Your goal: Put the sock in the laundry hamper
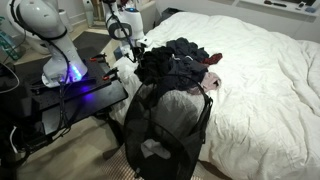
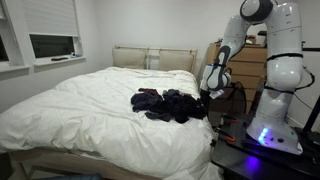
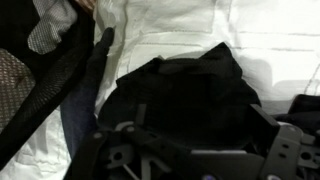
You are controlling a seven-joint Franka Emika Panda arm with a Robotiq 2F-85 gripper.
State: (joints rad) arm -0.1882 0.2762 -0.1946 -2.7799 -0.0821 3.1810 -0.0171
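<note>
A pile of dark clothes point(image 1: 180, 60) lies on the white bed near its edge, and also shows in an exterior view point(image 2: 165, 103). I cannot single out the sock in it. The tall black mesh laundry hamper point(image 1: 165, 130) stands on the floor beside the bed, with light clothes inside. My gripper point(image 1: 128, 50) hangs at the bed's edge just beside the pile point(image 2: 207, 90). In the wrist view the gripper point(image 3: 195, 135) has its fingers spread wide over a black garment point(image 3: 190, 85). The hamper's mesh wall point(image 3: 45, 85) is at the left.
The white bed point(image 1: 265, 80) fills most of the scene, with a headboard point(image 2: 150, 57) at the far end. The robot base point(image 1: 65, 70) stands on a black stand point(image 1: 70, 100) next to the hamper. A wooden dresser point(image 2: 245, 65) is behind the arm.
</note>
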